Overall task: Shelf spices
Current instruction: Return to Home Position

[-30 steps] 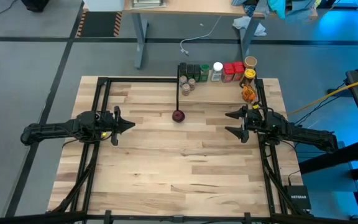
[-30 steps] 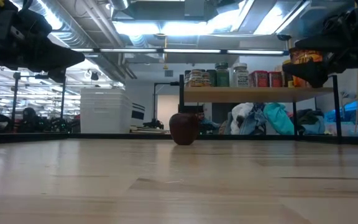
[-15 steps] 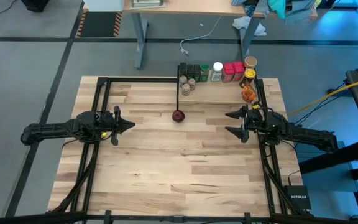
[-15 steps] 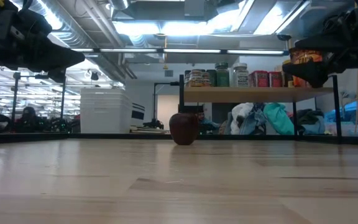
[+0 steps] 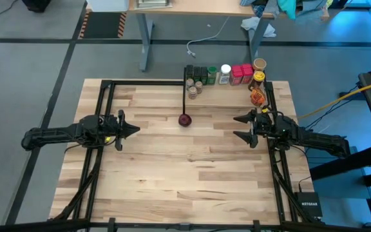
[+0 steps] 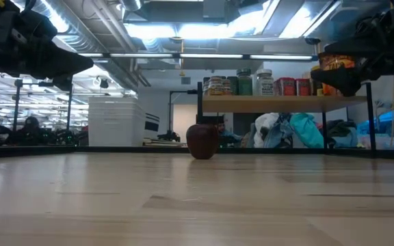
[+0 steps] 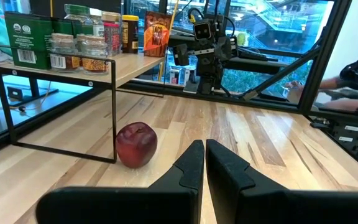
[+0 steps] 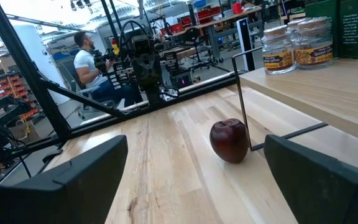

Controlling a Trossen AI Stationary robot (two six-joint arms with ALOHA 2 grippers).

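all spices (image 5: 227,74) shelved, near right gripper (image 5: 236,127), far from left gripper (image 5: 138,129)

The spices (image 5: 226,74) stand upright on the raised light-wood shelf (image 5: 224,96).

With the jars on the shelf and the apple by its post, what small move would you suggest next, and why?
Probably shut the right hand: it hangs open and empty on the right, while the left hand is shut opposite. The spices stand on the shelf and the apple rests by its post.
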